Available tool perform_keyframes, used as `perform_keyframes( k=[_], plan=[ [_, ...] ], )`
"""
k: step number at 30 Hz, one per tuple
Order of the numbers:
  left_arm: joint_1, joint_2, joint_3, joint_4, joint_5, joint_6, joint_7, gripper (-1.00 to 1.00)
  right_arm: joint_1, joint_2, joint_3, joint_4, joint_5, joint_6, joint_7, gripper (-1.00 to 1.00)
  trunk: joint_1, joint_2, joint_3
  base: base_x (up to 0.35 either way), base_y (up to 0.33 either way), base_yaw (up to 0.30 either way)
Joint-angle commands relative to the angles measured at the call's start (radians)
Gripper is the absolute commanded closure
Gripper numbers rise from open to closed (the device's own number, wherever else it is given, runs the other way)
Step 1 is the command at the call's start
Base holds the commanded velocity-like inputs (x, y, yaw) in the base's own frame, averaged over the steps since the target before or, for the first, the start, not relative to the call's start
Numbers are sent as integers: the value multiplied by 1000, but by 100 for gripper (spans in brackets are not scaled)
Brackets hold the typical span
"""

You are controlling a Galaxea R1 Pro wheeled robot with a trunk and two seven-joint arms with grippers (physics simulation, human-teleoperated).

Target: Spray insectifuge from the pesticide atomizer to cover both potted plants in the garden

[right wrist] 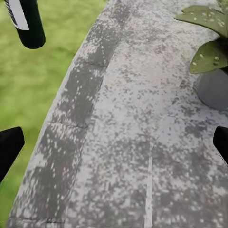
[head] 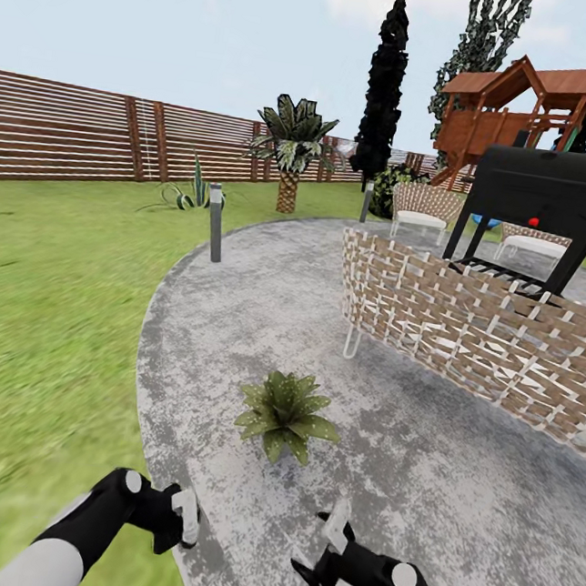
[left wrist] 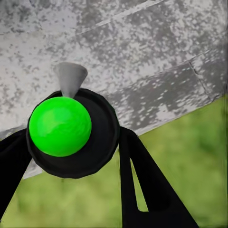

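One potted plant [head: 285, 413], a rosette of broad green leaves dotted with whitish insectifuge specks, stands on the grey stone patio [head: 451, 496] of the garden just ahead of both arms. My left gripper [head: 175, 521] hovers over the patio's edge, shut on the pesticide atomizer [head: 185, 514]. In the left wrist view the atomizer [left wrist: 59, 126] shows a round green top and a grey nozzle between the black fingers [left wrist: 142, 180]. My right gripper [head: 321, 553] is open and holds nothing. In the right wrist view the plant's speckled leaves [right wrist: 204, 19], its grey pot [right wrist: 213, 88] and the atomizer's dark body [right wrist: 27, 23] are visible.
A long wicker sofa [head: 471, 333] stands at the right, with a black grill [head: 542, 204] and wicker chairs [head: 424, 208] behind it. A grey bollard light [head: 215, 222] marks the patio's far left edge. Lawn [head: 42, 317], an agave [head: 191, 193], a palm [head: 293, 146] and the slat fence [head: 66, 128] lie beyond.
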Motion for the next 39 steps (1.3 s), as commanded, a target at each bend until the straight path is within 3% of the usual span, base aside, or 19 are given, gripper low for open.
perform_keyframes(
  k=[1, 2, 3, 6, 11, 12, 16, 23, 27, 32, 39],
  plan=[
    [0, -3, -1, 2, -6, -1, -4, 100, -6, 0, 29, -1, 11, -6, 1, -100, 0, 0, -1, 0, 0, 0],
    [0, -4, -5, 11, -7, -2, -3, 100, -9, 0, 65, -1, 11, -6, 3, -100, 0, 0, -1, 0, 0, 0],
    [0, -5, -8, 24, -8, -2, -3, 100, -11, 0, 96, -1, 11, -6, 3, 100, 0, 0, -1, 0, 0, 0],
    [0, -6, -12, 41, -9, -1, -2, 100, -14, 0, 127, -2, 10, -6, 5, 100, 0, 0, -1, 0, 0, 0],
    [1, -18, -13, 44, -10, -1, -1, 100, -27, 1, 140, -1, 9, -5, 6, 100, 0, 0, -1, 0, 0, 0],
    [1, -25, -13, 44, -11, -1, -1, 100, -31, 11, 141, -1, 10, -5, 16, 100, 0, 0, -1, 0, 0, 0],
    [1, -40, -15, 45, -14, 28, 0, 100, -40, 34, 142, -2, 11, -4, 52, 100, 0, 0, -1, 0, 0, 0],
    [3, -49, -15, 45, -20, 39, 5, 100, -57, 63, 143, -2, 11, 39, 59, 100, 0, 0, -1, 0, 0, 0],
    [4, -62, -17, 45, -40, 42, 44, 100, -59, 79, 142, -22, 10, 46, 59, 100, 0, 0, -1, 0, 0, 0],
    [4, -71, -16, 41, -52, 43, 69, 100, -59, 85, 142, -42, 9, 46, 60, 100, 0, 0, -1, 0, 0, 0],
    [4, -99, -15, 44, -52, 37, 79, 100, -59, 87, 141, -61, 8, 47, 112, 100, 0, 0, -1, 0, 0, 0]
  ],
)
